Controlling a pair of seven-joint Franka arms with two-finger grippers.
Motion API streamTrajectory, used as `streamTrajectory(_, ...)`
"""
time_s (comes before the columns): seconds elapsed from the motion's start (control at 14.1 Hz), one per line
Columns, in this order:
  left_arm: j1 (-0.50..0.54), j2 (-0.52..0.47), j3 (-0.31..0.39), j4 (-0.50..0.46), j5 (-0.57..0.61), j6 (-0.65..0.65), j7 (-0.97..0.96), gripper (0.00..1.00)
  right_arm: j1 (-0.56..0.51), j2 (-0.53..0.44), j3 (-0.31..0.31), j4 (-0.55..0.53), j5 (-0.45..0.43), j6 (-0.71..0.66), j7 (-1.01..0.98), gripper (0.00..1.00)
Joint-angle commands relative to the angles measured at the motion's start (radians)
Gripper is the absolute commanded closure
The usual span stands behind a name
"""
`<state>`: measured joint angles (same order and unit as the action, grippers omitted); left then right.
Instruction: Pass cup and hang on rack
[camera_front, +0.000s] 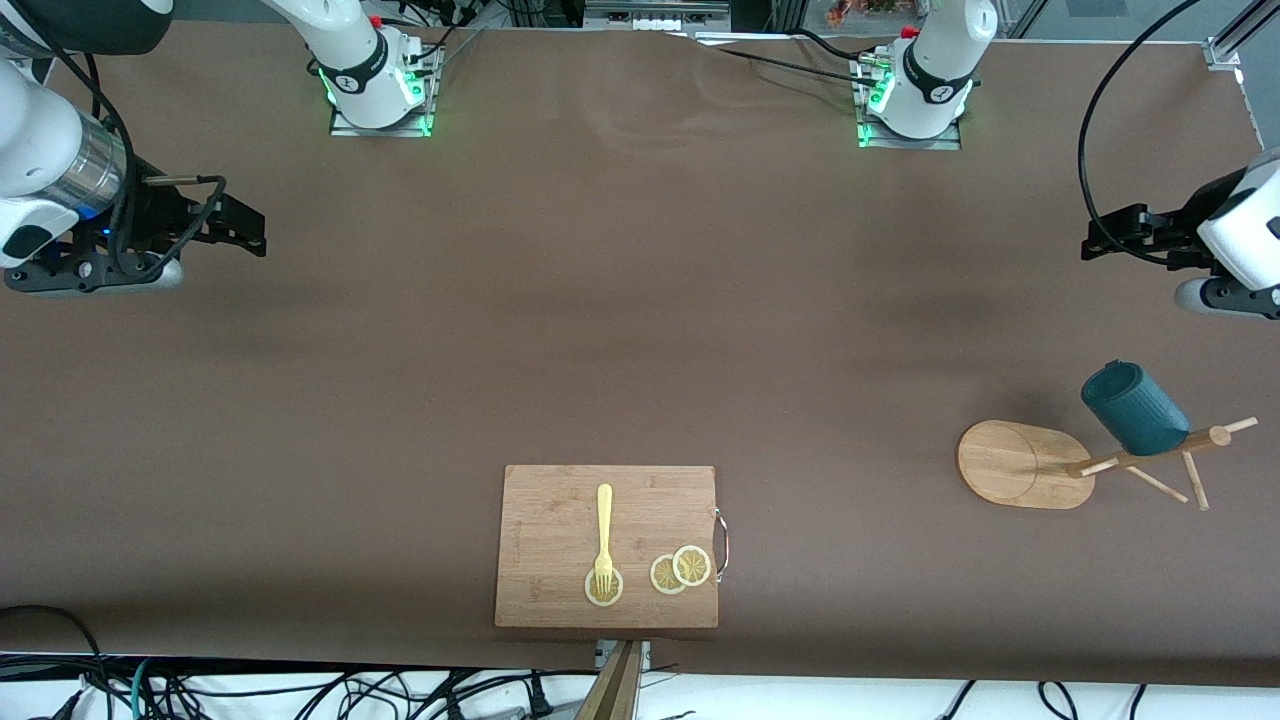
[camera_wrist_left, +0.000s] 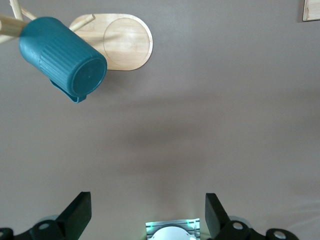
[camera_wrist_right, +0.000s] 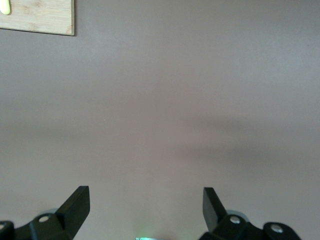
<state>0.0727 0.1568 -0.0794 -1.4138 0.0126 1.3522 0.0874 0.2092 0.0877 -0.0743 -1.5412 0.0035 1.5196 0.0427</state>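
The dark teal cup (camera_front: 1135, 408) hangs on a peg of the light wooden rack (camera_front: 1010, 462) at the left arm's end of the table. In the left wrist view the cup (camera_wrist_left: 62, 57) shows its closed bottom, with the rack's oval base (camera_wrist_left: 125, 42) beside it. My left gripper (camera_front: 1090, 240) is open and empty, up in the air over bare table and apart from the rack; its fingers (camera_wrist_left: 80, 207) stand wide. My right gripper (camera_front: 250, 228) is open and empty over bare table at the right arm's end, also seen in its wrist view (camera_wrist_right: 146, 200).
A rectangular wooden cutting board (camera_front: 560, 540) lies near the front camera's edge of the table, with a yellow fork (camera_front: 604, 530) and lemon slices (camera_front: 680, 570) on it. Its corner shows in the right wrist view (camera_wrist_right: 37, 15). Cables lie along the table's edge.
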Motion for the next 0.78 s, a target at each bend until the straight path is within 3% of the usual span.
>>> streamTrajectory(0.0,-0.008,-0.004,0.007,-0.019,0.020,0.016,-0.005,0.00,-0.001,0.001,0.005,0.016,-0.005,-0.016,0.008,0.00)
streamTrajectory(0.71,-0.022,0.043,0.006,0.026,0.017,0.001,-0.012,0.00,0.002,0.001,0.007,0.016,-0.007,-0.015,0.008,0.00)
